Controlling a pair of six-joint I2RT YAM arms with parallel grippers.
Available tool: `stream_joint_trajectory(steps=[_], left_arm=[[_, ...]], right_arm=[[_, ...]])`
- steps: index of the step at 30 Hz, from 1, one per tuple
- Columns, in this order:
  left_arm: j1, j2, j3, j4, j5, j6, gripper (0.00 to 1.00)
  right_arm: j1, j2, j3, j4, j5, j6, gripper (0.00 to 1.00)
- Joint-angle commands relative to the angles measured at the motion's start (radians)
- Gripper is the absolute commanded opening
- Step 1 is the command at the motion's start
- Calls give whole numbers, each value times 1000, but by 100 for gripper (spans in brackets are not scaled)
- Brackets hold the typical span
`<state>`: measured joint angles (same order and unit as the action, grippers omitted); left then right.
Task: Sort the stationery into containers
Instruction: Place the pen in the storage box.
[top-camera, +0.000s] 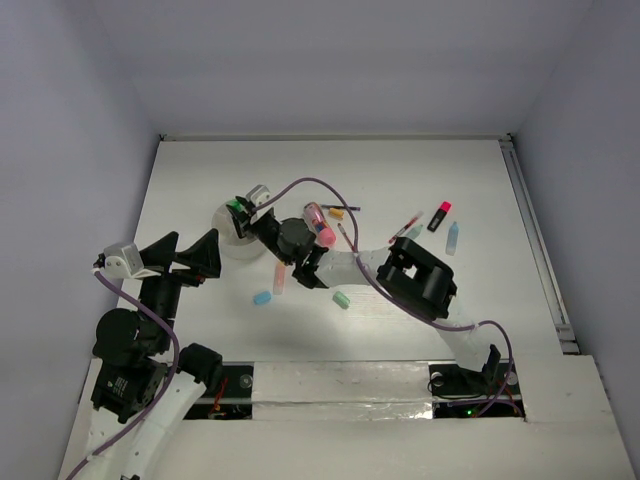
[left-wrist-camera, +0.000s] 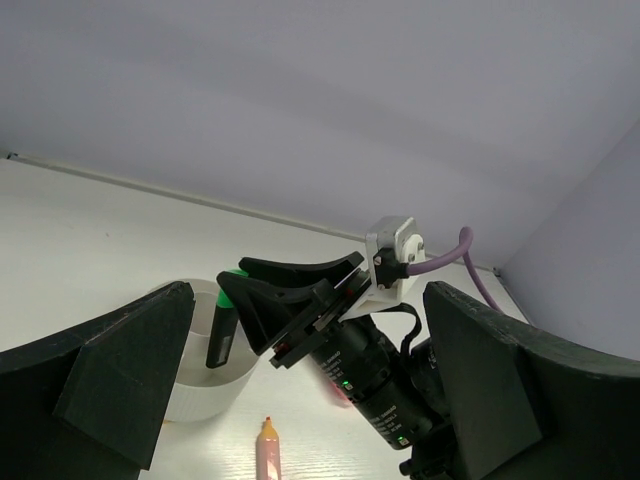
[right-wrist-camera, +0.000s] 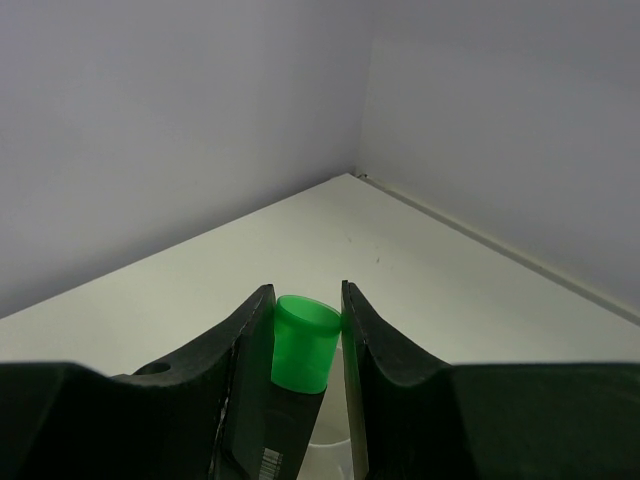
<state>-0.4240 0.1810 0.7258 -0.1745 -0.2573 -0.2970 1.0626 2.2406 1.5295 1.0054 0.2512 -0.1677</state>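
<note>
Firmly clamped between right jaws, green marker (right-wrist-camera: 303, 345) (cap up), left jaws wide, empty

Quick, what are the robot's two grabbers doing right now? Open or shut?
Left gripper: open, holding nothing.
Right gripper: closed on the green marker.

Green-capped marker (right-wrist-camera: 303, 345) upright, lower end in round white cup (left-wrist-camera: 215, 392)
</note>
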Motion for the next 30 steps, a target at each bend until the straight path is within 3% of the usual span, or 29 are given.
stream_joint_trajectory(steps=[1, 17, 20, 30], left_arm=[[4, 9, -9, 53, 15, 1, 99], [13, 3, -9, 50, 15, -1, 99], [13, 5, -11, 50, 16, 1, 99], [13, 3, -9, 52, 20, -2, 99]], right_arm=[[11, 10, -14, 105, 30, -10, 14], [20, -9, -55, 125, 33, 14, 25], [30, -18, -65, 128, 30, 11, 36], [39, -81, -86, 87, -1, 8, 54]])
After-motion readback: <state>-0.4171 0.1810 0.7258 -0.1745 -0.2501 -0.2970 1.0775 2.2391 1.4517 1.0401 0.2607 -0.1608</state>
